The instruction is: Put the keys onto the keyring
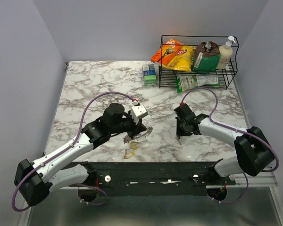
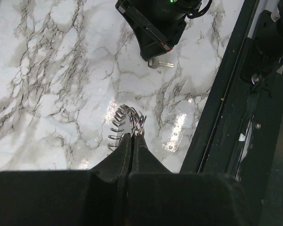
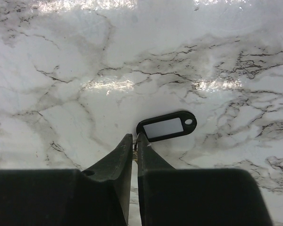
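On the white and grey marble table [image 1: 85, 84], the left gripper [image 2: 131, 137] pinches the thin silver wire keyring [image 2: 128, 113], with many small wire loops [image 2: 115, 128] on it. The right gripper [image 3: 135, 139] is low beside a black plastic tag [image 3: 166, 127] and one loose silver key [image 2: 162, 64]. I cannot tell if its fingers hold anything. That key is not on the ring yet.
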{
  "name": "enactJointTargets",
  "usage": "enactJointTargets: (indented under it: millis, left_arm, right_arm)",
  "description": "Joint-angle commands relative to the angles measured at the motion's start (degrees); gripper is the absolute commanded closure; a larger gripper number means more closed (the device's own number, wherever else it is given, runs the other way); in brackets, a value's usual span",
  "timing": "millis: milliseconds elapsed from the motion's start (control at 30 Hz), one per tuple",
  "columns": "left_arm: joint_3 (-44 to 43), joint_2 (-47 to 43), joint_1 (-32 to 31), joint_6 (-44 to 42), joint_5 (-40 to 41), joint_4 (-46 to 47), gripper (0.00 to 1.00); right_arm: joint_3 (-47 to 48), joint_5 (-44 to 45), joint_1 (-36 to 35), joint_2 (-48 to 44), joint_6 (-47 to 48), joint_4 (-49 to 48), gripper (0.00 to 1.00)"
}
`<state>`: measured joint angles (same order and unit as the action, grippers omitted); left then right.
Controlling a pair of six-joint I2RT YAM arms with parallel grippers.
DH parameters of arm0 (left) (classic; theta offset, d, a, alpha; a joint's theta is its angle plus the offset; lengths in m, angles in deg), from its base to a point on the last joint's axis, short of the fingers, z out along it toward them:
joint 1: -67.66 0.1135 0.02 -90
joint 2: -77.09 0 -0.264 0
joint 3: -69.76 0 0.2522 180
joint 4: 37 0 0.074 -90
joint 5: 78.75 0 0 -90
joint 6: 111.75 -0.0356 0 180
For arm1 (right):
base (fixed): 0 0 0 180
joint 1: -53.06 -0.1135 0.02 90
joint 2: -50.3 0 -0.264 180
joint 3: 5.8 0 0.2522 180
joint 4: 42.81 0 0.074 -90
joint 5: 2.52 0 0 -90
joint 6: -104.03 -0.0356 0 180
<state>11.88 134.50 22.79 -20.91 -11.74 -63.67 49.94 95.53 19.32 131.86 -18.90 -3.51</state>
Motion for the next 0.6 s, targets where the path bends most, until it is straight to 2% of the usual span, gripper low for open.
enactJointTargets:
  millis: [0, 33, 100, 200, 467, 567]
  left_arm:
    - [-0.4, 0.1, -0.3, -0.6, 0.3, 1.1, 1.00]
    - [-0.5, 0.0, -0.3, -0.6, 0.2, 1.0, 1.00]
    - [-0.7, 0.1, -0.3, -0.6, 0.3, 1.0, 1.00]
    - [-1.1, 0.1, -0.3, -0.6, 0.3, 0.5, 1.00]
    - [-1.8, -0.5, -0.3, -3.4, 0.5, -1.6, 1.00]
    - [-1.9, -1.2, -0.3, -4.2, 0.0, -2.4, 1.00]
  right_arm:
    - [-0.8, -0.1, 0.2, -1.3, 0.1, 0.9, 0.83]
    - [-0.8, -0.1, 0.2, -1.3, 0.1, 1.2, 0.84]
    - [-1.0, 0.3, 0.1, -1.5, 0.0, 1.3, 0.94]
    - [-1.2, 0.4, 0.2, -2.7, 0.2, 1.3, 1.00]
    - [1.0, -0.3, 0.2, -8.3, 4.7, 2.2, 1.00]
    - [2.8, -3.7, 0.2, -10.8, 9.1, 2.1, 1.00]
